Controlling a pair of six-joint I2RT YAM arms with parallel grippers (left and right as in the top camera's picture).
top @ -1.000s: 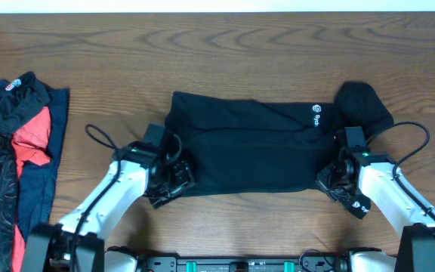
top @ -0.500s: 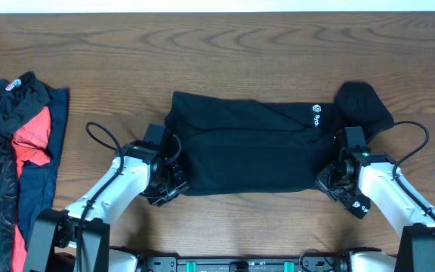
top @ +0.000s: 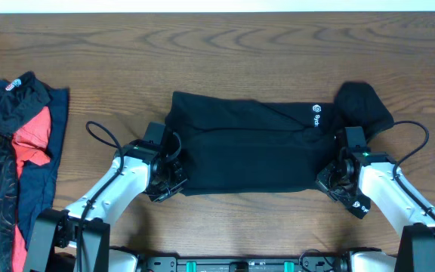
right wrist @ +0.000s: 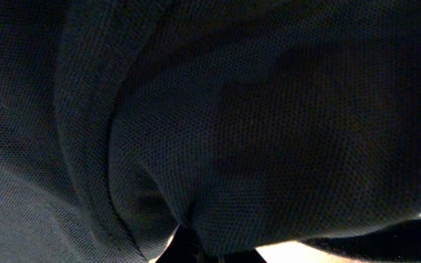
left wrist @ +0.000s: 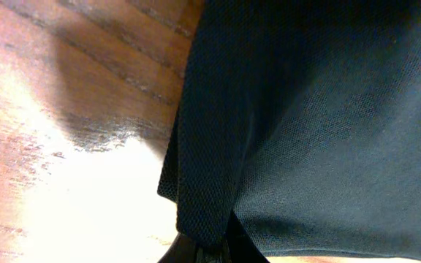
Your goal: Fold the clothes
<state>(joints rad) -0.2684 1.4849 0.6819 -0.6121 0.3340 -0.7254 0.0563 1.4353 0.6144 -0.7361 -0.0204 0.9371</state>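
A black shirt (top: 248,151) with a small white logo (top: 316,115) lies partly folded in the middle of the table, one sleeve bunched at its upper right (top: 362,106). My left gripper (top: 174,181) is shut on the shirt's near left corner; the left wrist view shows the black mesh fabric (left wrist: 298,109) pinched between the jaws at the bottom edge. At the shirt's near right corner my right gripper (top: 329,180) is shut on the fabric, which fills the right wrist view (right wrist: 218,124).
A pile of other clothes (top: 10,159), black-patterned, red and navy, lies at the table's left edge. Bare brown wood (top: 240,53) lies behind the shirt, and the table's far edge runs along the top.
My left gripper has closed on the shirt's near left corner, sliding slightly in under the edge. The right arm and the shirt have not moved.
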